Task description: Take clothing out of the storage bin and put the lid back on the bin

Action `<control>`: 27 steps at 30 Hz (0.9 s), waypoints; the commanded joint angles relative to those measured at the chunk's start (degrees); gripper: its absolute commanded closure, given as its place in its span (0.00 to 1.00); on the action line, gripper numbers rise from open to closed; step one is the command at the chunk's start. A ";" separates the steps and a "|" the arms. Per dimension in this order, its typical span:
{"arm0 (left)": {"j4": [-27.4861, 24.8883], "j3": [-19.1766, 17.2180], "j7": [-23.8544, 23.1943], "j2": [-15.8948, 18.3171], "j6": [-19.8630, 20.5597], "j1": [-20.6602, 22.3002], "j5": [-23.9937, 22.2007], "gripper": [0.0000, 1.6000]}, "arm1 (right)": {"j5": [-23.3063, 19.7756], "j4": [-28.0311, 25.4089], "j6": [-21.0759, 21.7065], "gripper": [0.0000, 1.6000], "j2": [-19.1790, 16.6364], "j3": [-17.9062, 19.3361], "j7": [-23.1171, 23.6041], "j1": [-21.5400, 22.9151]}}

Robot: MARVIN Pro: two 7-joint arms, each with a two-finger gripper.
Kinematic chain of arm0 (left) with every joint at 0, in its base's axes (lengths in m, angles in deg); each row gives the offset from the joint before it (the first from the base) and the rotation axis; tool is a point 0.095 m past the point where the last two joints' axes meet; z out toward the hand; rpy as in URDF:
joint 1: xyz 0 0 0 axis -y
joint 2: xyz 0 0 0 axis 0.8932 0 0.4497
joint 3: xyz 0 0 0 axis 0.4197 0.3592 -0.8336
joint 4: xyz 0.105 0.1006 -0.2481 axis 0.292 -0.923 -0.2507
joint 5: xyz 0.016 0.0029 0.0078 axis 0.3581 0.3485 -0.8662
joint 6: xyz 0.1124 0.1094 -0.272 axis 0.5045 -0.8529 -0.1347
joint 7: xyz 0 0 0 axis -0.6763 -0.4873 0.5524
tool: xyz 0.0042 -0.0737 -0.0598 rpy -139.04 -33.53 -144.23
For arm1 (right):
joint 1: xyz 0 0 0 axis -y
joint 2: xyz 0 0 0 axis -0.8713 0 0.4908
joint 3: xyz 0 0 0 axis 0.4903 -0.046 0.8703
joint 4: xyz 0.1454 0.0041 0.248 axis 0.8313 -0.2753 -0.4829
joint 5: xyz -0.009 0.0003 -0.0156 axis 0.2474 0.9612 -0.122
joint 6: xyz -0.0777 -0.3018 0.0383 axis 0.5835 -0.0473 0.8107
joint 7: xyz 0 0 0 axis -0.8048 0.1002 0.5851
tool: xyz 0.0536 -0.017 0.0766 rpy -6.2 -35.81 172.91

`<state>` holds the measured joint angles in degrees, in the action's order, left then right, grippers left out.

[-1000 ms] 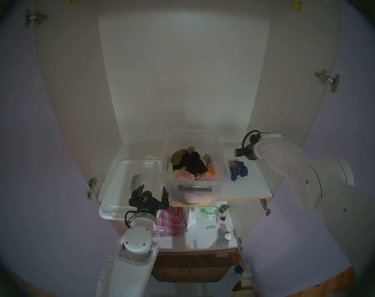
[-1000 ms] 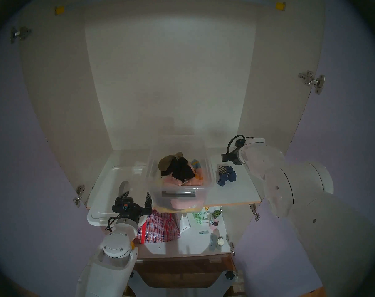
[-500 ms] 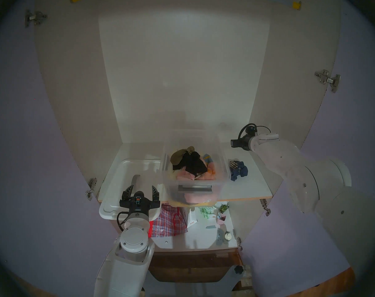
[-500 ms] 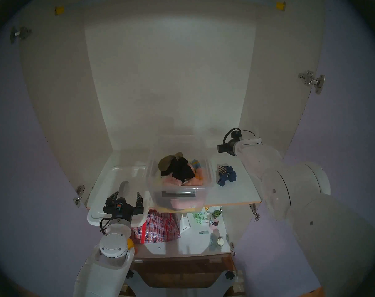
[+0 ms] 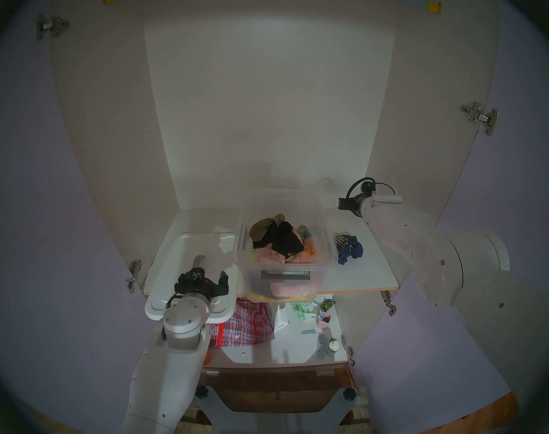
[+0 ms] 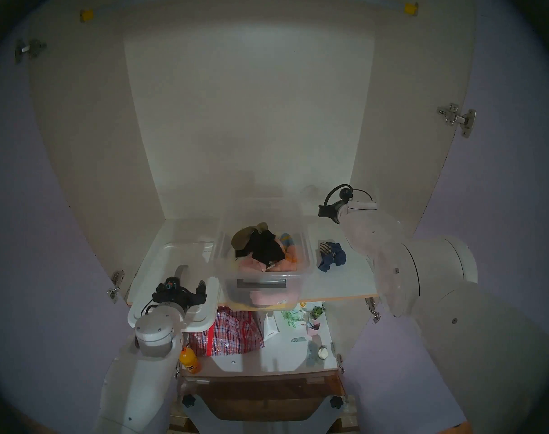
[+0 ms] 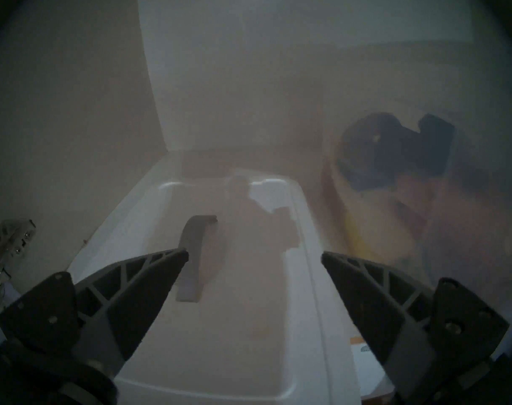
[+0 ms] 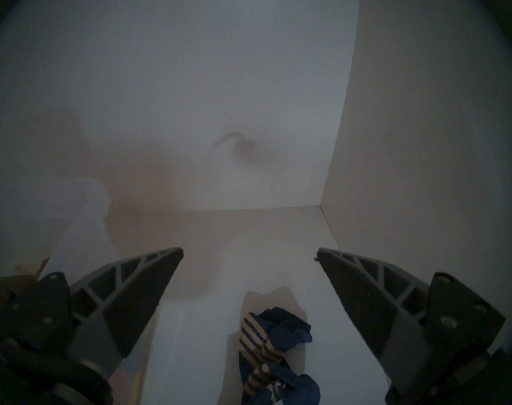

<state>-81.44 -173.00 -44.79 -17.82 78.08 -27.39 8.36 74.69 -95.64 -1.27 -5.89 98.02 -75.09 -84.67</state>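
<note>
Hovering my left gripper [image 7: 253, 256] over the lid [image 7: 243, 331], fingers spread wide and holding nothing.

My left gripper's left fingertip lines up with the lid's grey strap handle [image 7: 194, 249] without touching it; the lid lies flat on the cupboard shelf [image 5: 370, 276], just left of the storage bin [image 5: 328, 236], its near edge overhanging the shelf front. The bin stands uncovered, with a black garment [image 5: 284, 239] and pink cloth [image 5: 271, 256] heaped inside. The clothing [image 5: 350, 248], navy with a striped part, rests on the shelf just right of the bin. My right gripper [image 8: 249, 256] is raised above and behind it, fingers likewise apart and empty.
</note>
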 commanded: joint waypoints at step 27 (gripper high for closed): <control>17.22 1.03 0.56 3.41 6.43 14.03 2.10 0.00 | -0.26 -1.27 -1.39 0.00 -0.72 0.49 1.46 2.29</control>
<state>-64.60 -173.21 -44.92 -14.51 85.72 -15.55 8.99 74.62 -95.33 -1.50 -5.82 98.31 -74.47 -84.45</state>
